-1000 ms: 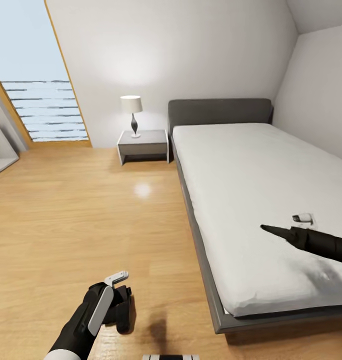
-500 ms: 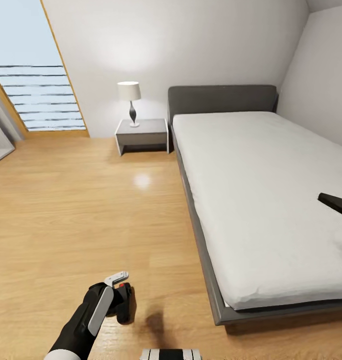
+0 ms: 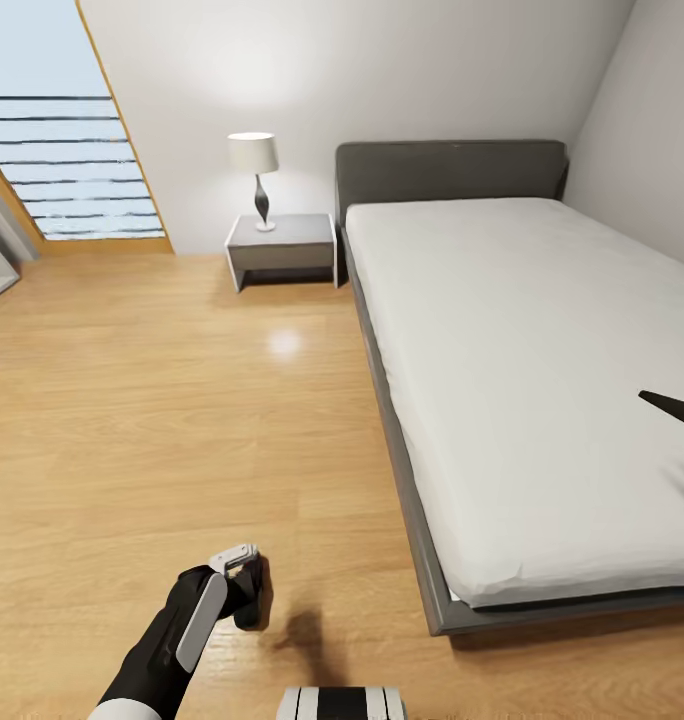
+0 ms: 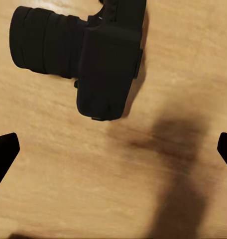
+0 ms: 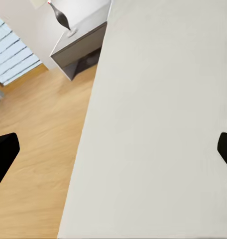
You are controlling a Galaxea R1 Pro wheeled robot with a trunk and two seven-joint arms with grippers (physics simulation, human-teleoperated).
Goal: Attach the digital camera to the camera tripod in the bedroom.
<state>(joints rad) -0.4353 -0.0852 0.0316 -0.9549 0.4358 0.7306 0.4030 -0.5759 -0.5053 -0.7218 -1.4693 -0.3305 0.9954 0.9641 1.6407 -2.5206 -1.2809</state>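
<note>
Bedroom scene, and the digital camera (image 4: 101, 62) is down on the light wood floor (image 3: 182, 420), lying just ahead of the left gripper (image 3: 244, 590), with its lens barrel sticking out to one side of the boxy black body. In the left wrist view the two black fingers (image 4: 4, 154) sit far apart at the picture's edges, nothing between them but bare floorboards and a soft shadow; the camera lies beyond the fingertips and outside the span of the fingers, not touched. From the head view the left arm reaches low over the floor, white panel on its wrist, and the dark camera is partly tucked behind the gripper, so its exact pose is hard to read there. Over on the other side, the right gripper (image 5: 113, 149) is out above the bed (image 3: 542, 380), its fingers (image 5: 3, 157) spread wide with white mattress and a strip of wood floor between them. A thin black tip (image 3: 672, 408) pokes in over the mattress at the head view's edge, probably part of the right arm's end, though too little shows to be sure. Beyond the fingers in the right wrist view, the grey nightstand (image 5: 78, 47) stands against the wall beside the bed, a lamp (image 3: 254, 165) with a white shade on top, and the wood-framed window (image 3: 52, 140) further along.
</note>
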